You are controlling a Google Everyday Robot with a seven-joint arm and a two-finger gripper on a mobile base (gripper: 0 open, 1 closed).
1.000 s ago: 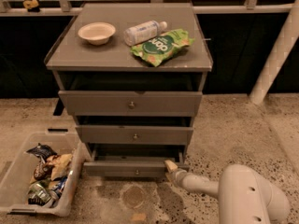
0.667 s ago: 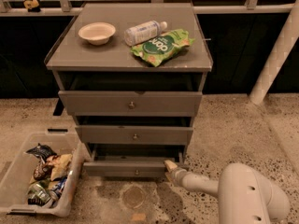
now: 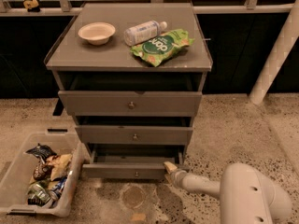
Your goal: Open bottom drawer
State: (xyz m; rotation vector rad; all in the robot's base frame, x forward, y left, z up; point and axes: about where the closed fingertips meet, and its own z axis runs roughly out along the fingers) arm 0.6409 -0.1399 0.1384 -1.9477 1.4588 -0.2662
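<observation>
- A translucent plastic bin [image 3: 16, 176] of snack packets sits on the speckled floor, just beside the grey cabinet [image 3: 93, 55].
- The bottom drawer [image 3: 112, 171], a shallow plain grey front with a small round metal knob [image 3: 136, 174], juts partly out at the cabinet's base; more pulling looks needed.
- The pale gripper [image 3: 170, 167] rests at that front's right end; whether it grasps cannot be told.

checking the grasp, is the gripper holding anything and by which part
Cannot be told. The gripper is at the right end of the bottom drawer front, not at its knob.
</observation>
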